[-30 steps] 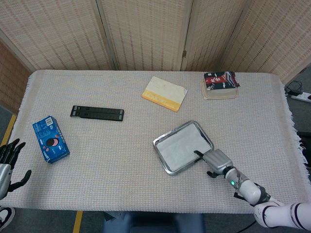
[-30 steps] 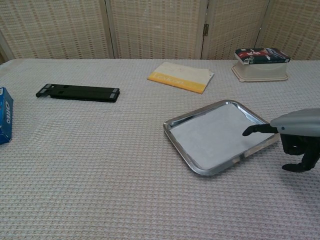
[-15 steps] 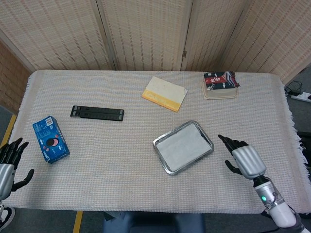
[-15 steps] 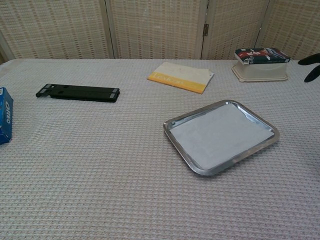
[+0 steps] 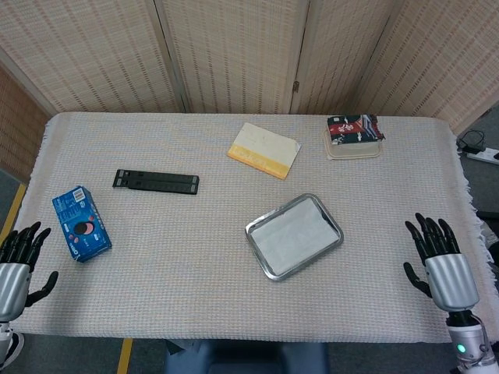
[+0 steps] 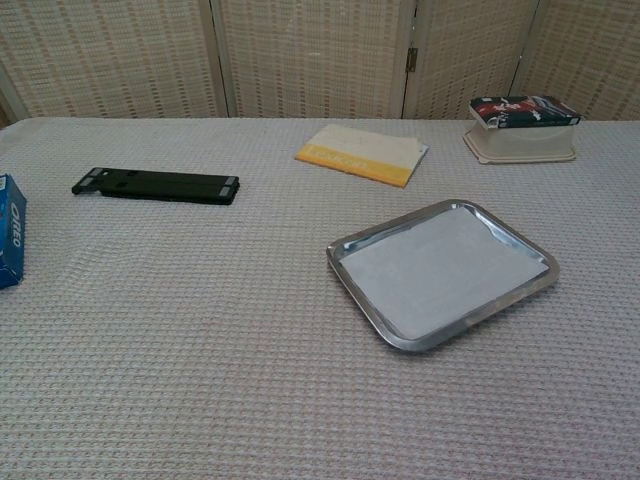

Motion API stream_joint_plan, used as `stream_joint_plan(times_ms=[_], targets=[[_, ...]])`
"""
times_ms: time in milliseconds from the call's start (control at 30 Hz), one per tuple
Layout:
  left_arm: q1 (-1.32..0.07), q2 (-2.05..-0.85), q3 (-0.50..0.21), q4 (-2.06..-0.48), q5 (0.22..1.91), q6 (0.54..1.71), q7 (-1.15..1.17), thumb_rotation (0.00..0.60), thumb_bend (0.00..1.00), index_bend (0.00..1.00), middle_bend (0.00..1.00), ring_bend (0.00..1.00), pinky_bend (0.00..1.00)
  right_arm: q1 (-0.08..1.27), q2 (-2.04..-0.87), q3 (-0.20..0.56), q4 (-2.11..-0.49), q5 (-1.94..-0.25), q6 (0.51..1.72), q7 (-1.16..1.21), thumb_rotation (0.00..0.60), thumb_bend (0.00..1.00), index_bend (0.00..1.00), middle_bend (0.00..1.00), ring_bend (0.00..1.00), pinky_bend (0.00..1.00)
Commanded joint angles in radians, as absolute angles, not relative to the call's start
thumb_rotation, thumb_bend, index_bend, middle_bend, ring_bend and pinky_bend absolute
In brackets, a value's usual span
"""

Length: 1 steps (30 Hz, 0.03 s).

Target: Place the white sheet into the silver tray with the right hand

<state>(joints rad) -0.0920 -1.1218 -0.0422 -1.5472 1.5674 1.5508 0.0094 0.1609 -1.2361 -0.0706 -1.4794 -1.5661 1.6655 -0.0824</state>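
1. Thin white paper sheet (image 6: 437,268): lies flat inside the shallow rectangular silver metal tray (image 6: 351,278), covering most of its floor; one corner appears to ride slightly up the far wall. The placing looks done.
2. Silver tray: stands on the woven beige cloth-covered bench (image 5: 195,265), right of centre, turned at an angle to the bench edge. Holds the sheet and nothing else visible.
3. Right hand (image 5: 443,260): at the near right edge of the bench, well apart from the tray, fingers spread, holding nothing (seen in the head view only).
4. Left hand (image 5: 17,261): at the near left edge, fingers apart, likewise empty.
5. Pale lidless plastic tub (image 5: 353,145): far right of the bench; a dark red-and-black printed packet (image 5: 355,128) sits on top of it.
6. Other items: yellow-edged cream booklet (image 5: 264,149); long black flat plastic strip (image 5: 156,181); blue printed carton (image 5: 81,223) near the left hand.
7. Risks, as judged: the sheet is light, so any draught or a hand sweeping low over the tray could lift it out; the raised corner could let it slide or curl; a knock to the rim would shift the tray on the cloth.
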Motion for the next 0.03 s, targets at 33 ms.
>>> stream_joint_plan(times_ms=[33], targets=[[-0.092,-1.125,-0.04,-1.548,1.568,1.548,0.015,0.6,0.43,0.0,0.0,0.0,0.0,0.157,-1.227,-0.068,-1.489,-1.57,1.646,-0.084,0.6,0.43,0.0,0.0,0.0,0.0]])
